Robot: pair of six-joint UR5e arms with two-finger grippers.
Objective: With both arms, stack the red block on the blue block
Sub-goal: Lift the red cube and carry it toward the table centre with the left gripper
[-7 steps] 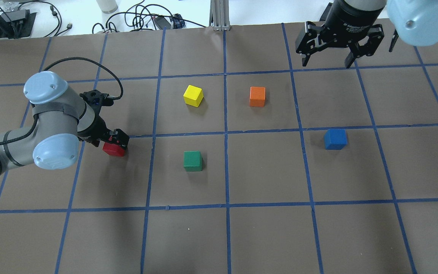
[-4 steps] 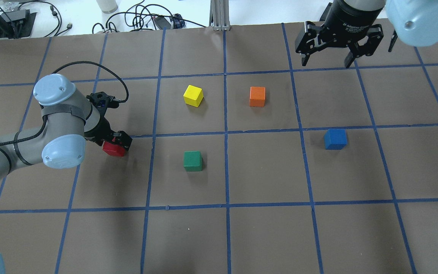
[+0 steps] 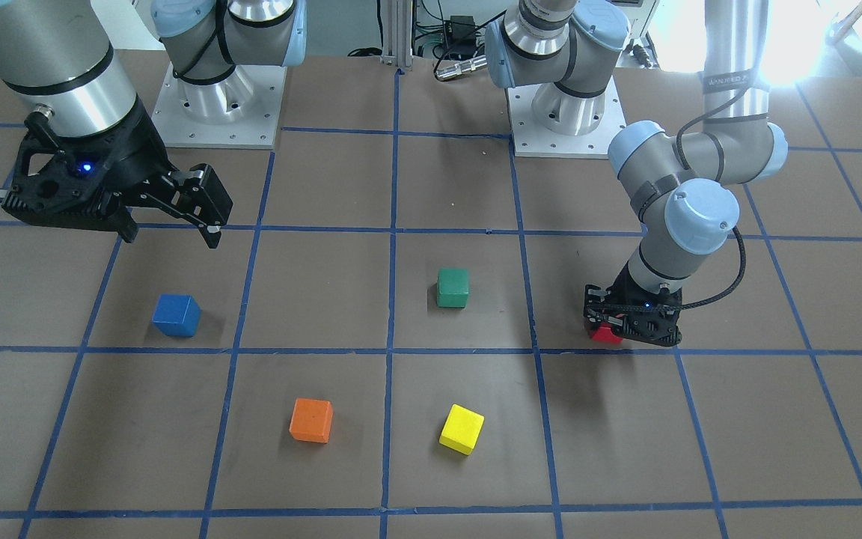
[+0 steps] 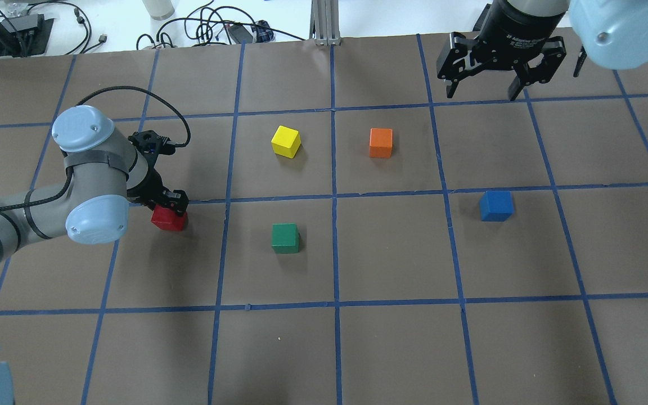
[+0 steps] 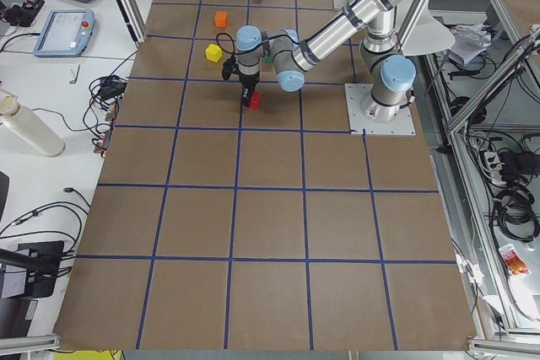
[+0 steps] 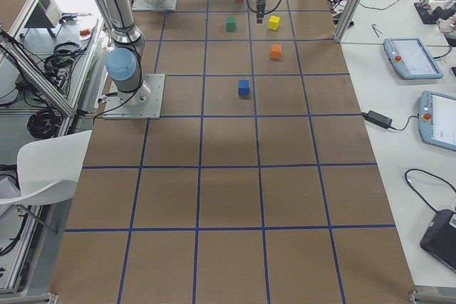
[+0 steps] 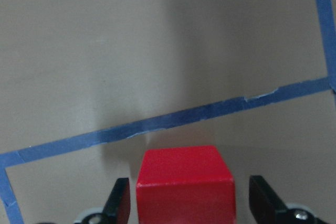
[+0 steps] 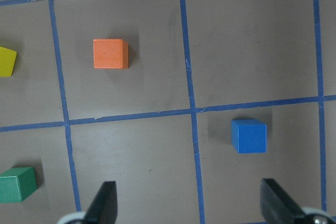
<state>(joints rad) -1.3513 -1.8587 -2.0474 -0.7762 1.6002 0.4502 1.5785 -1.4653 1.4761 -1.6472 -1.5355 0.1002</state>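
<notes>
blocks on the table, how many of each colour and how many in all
red block: 1
blue block: 1
green block: 1
yellow block: 1
orange block: 1
total: 5

Right tool housing: On my overhead feed I read white lettering on the black body of the right tool (image 4: 481,87). It starts "2F Adaptive Gri" and the rest curves out of sight.

Left arm tube: Dark capitals run along the grey tube of the left arm (image 3: 728,78) on the front-facing feed. I read them as "WANJEED", though I am unsure of the last letters. The same word shows on that arm at the left edge of the overhead feed.

Handheld pendants (image 6: 406,58): On the right-side feed their screens and button markings are too small for me to read.
</notes>
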